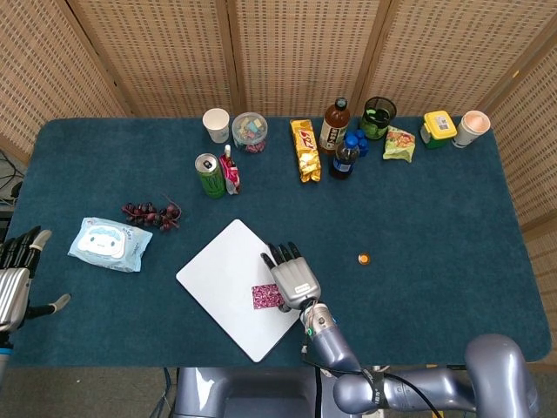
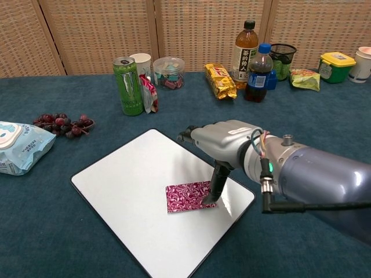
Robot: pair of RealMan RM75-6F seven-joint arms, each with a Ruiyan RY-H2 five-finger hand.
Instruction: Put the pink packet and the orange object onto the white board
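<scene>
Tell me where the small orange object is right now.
In the head view, the orange object lies on the blue tablecloth, right of the white board and the right hand.

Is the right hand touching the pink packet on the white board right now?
Touching. In the chest view, the right hand has a dark finger coming down onto the right edge of the pink packet, which lies flat on the white board.

A staged test room, not a home: a desk [image 1: 487, 261] covered in blue felt stands before folding wicker screens [image 1: 305, 52]. Along its far edge sit shop goods in a row: bottles [image 2: 246, 46], a can [image 2: 128, 86], cups [image 1: 216, 124], snack packets [image 2: 220, 80].
</scene>
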